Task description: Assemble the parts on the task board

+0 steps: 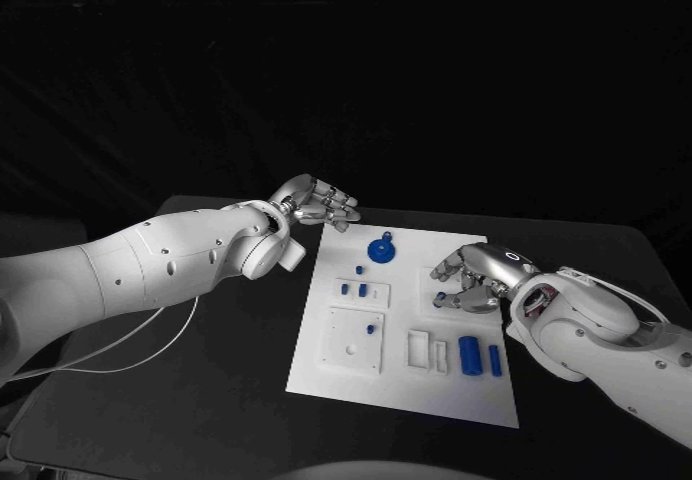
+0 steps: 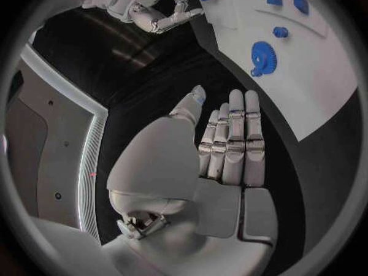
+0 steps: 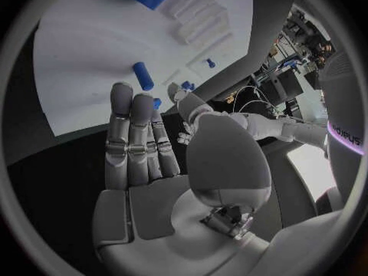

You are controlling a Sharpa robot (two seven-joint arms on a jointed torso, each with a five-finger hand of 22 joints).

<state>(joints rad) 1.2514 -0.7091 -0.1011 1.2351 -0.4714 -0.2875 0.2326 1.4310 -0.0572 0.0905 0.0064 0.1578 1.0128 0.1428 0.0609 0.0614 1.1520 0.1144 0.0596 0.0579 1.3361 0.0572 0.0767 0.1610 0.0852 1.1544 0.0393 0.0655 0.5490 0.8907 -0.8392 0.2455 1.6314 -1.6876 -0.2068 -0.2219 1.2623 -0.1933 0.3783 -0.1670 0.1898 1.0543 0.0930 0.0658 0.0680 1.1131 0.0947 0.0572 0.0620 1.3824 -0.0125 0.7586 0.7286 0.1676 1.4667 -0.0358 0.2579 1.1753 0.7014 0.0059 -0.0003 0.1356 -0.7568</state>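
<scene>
the left hand (image 1: 315,203) hangs over the black table (image 1: 188,400) just off the far left corner of the task board (image 1: 332,375); in its wrist view its fingers (image 2: 233,135) lie straight and side by side with the thumb apart, nothing in the palm, so it is released and touches nothing; the right hand (image 1: 480,278) hovers over the board's right edge, fingers bent downward in the head view, while its wrist view shows fingers (image 3: 130,135) straight and together with nothing between them and the thumb; whether its fingertips touch the board i cannot tell; a blue gear (image 1: 381,249) lies on the board's far part, near the left hand; small blue parts (image 1: 355,290) stand in a white block at the middle, and two blue cylinders (image 1: 480,357) lie side by side near the board's near right corner; partial lettering glows on the robot's body at the rim of the right wrist view, not clearly readable
</scene>
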